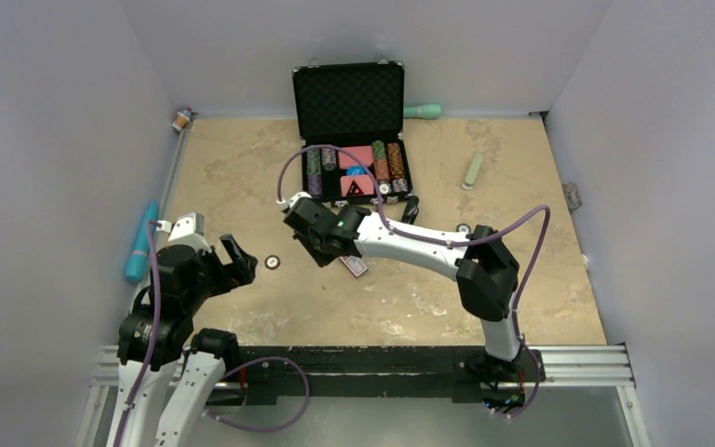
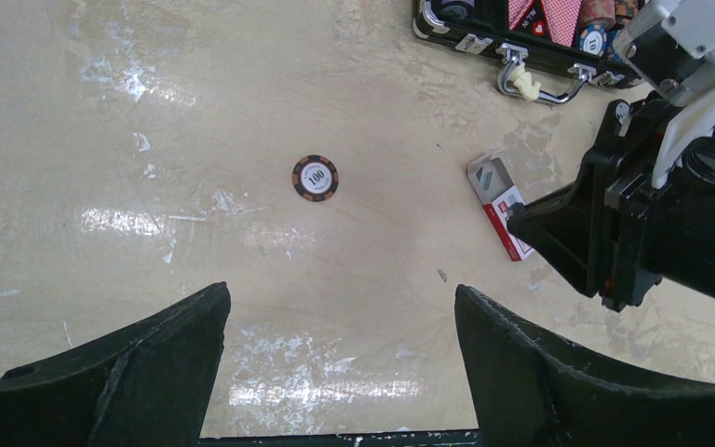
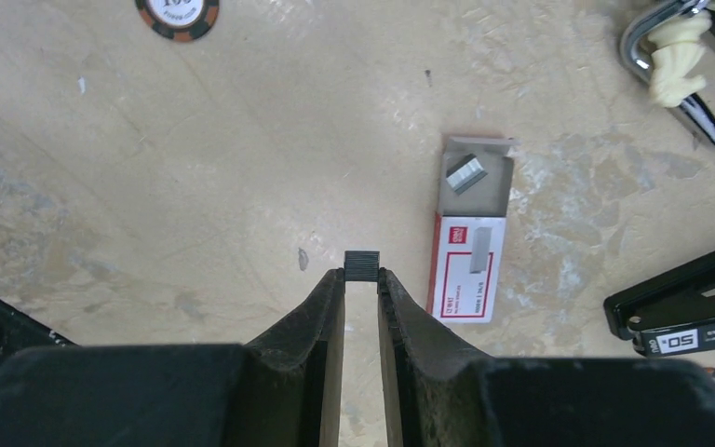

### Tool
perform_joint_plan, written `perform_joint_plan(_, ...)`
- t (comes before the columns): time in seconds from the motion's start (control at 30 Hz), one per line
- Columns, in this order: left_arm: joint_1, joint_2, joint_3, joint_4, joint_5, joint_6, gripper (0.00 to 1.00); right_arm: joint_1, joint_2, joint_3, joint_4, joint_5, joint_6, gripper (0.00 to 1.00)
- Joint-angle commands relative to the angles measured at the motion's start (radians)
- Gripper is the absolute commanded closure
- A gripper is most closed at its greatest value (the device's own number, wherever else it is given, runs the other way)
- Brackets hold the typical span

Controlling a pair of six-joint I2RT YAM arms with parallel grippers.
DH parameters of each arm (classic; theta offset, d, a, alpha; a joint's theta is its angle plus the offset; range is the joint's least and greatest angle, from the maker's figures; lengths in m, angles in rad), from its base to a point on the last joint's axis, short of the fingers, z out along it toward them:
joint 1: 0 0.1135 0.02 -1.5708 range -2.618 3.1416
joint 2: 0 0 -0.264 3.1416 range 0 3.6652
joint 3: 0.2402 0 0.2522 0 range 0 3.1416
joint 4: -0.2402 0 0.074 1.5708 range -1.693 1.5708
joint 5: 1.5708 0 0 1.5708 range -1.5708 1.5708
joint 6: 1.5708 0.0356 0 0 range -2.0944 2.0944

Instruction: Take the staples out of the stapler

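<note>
My right gripper [image 3: 361, 275] is shut on a tiny dark grey strip of staples [image 3: 361, 263], pinched at its fingertips a little above the table. The black stapler [image 3: 680, 307] lies hinged open at the right edge of the right wrist view; in the top view the stapler [image 1: 411, 209] sits just in front of the case. Another short silvery strip [image 3: 466, 172] lies in the open tray of the red-and-white box [image 3: 465, 270], right of my fingertips. My right gripper [image 1: 312, 247] is at mid-table. My left gripper [image 2: 340, 317] is open and empty, high above the table at the left [image 1: 239, 261].
A poker chip [image 1: 272, 263] lies between the two grippers, also in the left wrist view [image 2: 316, 177]. An open black case [image 1: 349, 102] of chips and cards stands at the back. A pale green bar [image 1: 472, 170] lies at back right. A teal tube [image 1: 140, 242] lies along the left wall.
</note>
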Motion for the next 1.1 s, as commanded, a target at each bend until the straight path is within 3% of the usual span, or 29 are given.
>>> perform_joint_plan(0.0, -0.006, 0.0, 0.009, 0.017, -0.009, -0.013, 0.07, -0.044, -0.01, 0.039, -0.028, 0.037, -0.017, 0.81)
perform_joint_plan(0.37, -0.006, 0.011, 0.007, 0.019, -0.002, -0.01, 0.07, -0.15, 0.036, 0.037, -0.008, -0.011, -0.03, 0.81)
perform_joint_plan(1.07, -0.005, 0.013, 0.008, 0.021, -0.003, -0.009, 0.07, -0.164, 0.118, 0.035, 0.003, -0.046, -0.015, 0.8)
